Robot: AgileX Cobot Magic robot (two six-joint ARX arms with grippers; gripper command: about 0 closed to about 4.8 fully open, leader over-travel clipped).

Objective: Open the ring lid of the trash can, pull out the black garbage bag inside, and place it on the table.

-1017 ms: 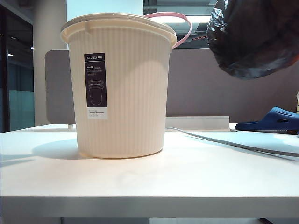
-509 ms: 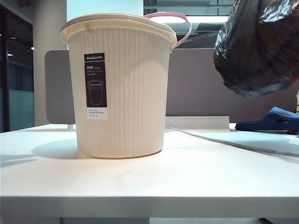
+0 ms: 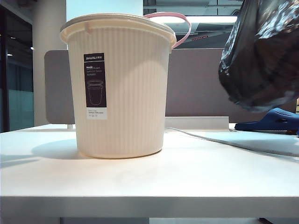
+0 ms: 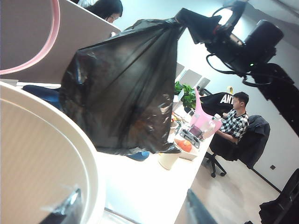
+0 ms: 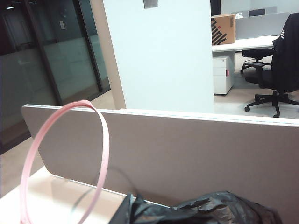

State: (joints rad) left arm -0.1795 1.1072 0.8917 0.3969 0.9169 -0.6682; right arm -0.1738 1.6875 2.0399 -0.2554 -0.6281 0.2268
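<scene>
The table (image 3: 187,182) is a wide white top with a thick pale front edge. The trash can (image 3: 121,93), cream and ribbed, stands upright on it left of the middle, its black-and-white label facing the exterior camera. A thin grey cable (image 3: 224,142) lies across the top from behind the can toward the right edge. At the far right, a dark blue slipper (image 3: 275,120) rests on the surface near the back.

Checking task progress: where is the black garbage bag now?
The black garbage bag hangs at the exterior view's right, clear of the table, above the blue slipper.
</scene>
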